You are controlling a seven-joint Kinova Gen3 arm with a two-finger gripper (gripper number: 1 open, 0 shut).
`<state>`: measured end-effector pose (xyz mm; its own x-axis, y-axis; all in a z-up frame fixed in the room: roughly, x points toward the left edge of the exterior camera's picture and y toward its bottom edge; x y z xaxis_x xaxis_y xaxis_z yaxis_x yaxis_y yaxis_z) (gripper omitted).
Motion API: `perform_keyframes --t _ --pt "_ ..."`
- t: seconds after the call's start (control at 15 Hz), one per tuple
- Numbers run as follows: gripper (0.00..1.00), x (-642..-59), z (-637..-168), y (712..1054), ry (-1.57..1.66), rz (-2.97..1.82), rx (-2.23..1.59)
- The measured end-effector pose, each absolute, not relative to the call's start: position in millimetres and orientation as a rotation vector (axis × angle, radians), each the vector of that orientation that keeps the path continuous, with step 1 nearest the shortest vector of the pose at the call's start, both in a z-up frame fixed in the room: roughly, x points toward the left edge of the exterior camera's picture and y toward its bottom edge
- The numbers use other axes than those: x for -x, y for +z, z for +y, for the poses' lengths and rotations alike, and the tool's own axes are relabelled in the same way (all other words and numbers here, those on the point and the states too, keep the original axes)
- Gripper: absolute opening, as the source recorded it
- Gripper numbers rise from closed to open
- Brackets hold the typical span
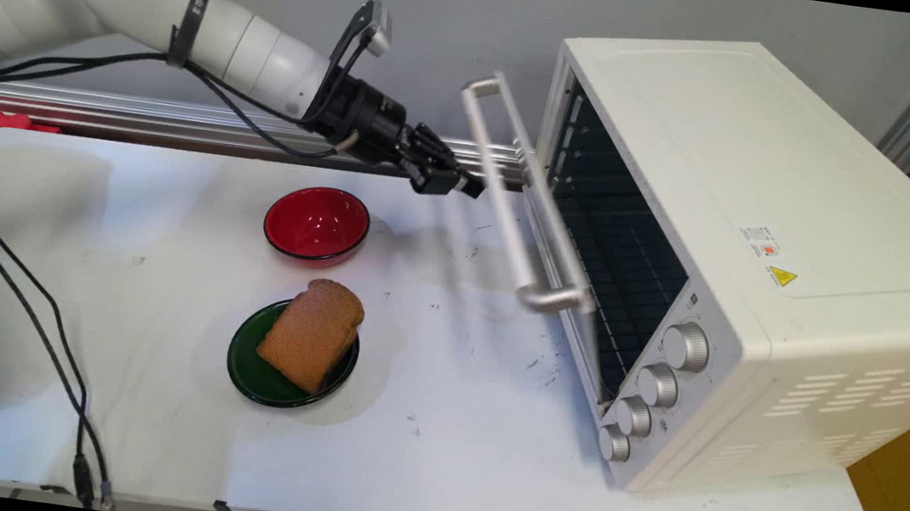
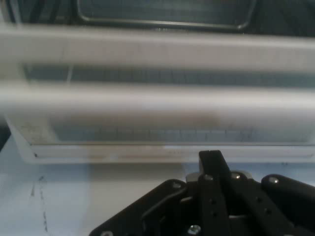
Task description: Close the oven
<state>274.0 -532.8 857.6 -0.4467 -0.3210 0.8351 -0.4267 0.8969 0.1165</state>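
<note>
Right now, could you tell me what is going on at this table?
The arm's hand is level with the handle of the toaster oven, whose door stands partly open. The fingers appear shut and hold nothing. To the left, a slice of bread lies on a green plate, with a red bowl behind it.

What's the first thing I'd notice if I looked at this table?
Probably the big cream toaster oven on the right, its door partly open, with the black gripper right by the door's silver handle. Next, the slice of brown bread on a green plate mid-table, and a red bowl behind it.
</note>
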Motion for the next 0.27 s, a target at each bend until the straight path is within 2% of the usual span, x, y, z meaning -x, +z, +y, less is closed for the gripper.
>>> perform_keyframes --t 0.27 --pt "0.0 -268.6 -535.9 863.4 0.137 -2.054 -0.536"
